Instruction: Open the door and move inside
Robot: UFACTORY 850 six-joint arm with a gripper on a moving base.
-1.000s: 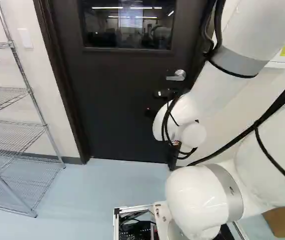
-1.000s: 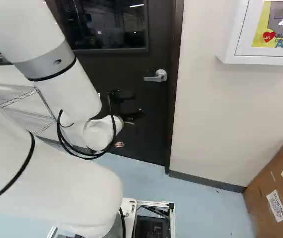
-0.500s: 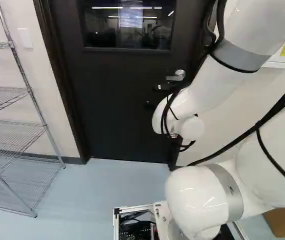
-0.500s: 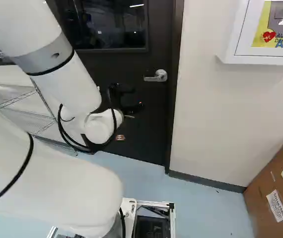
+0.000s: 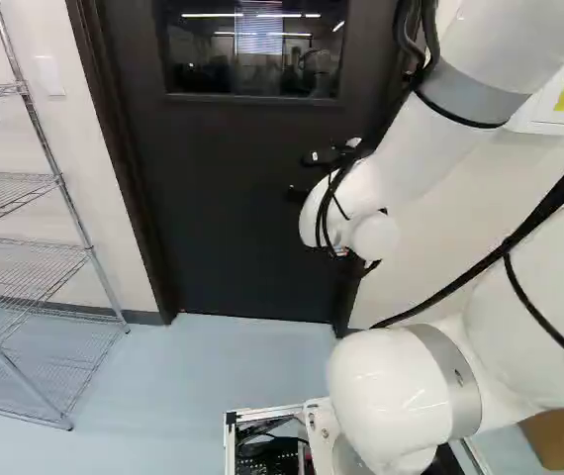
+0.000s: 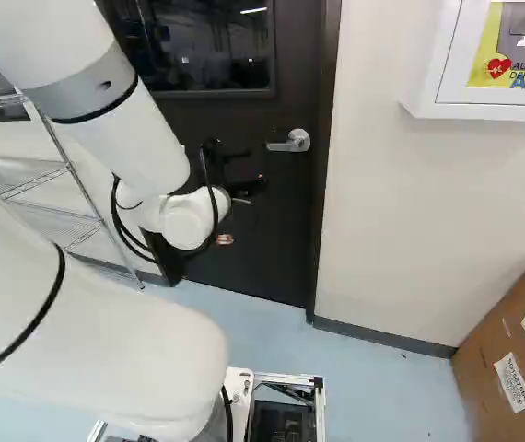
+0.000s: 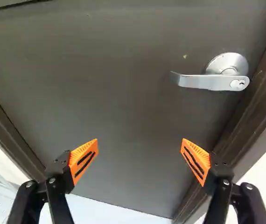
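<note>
My gripper (image 6: 244,170) is in front of the dark door (image 6: 276,230) in the right base view, left of the silver lever handle (image 6: 292,142) and a little lower. In the wrist view the gripper (image 7: 140,161) stands open, its orange pads (image 7: 83,160) wide apart with nothing between them. The same handle (image 7: 212,81) lies ahead, beyond the finger on the door-frame side, its lever pointing in across the door. The door (image 7: 119,93) is shut in its frame. The arm and gripper largely cover the handle in the left base view.
A wire shelf (image 5: 25,247) stands by the wall left of the door. On the wall to the door's right hangs a white defibrillator cabinet (image 6: 484,101), with a cardboard box (image 6: 511,354) on the floor below. The door has a window (image 5: 252,49).
The arm's wrist and gripper have risen in both base views, closer to the handle's height, and now cover most of the handle in the left base view. The base has not moved.
</note>
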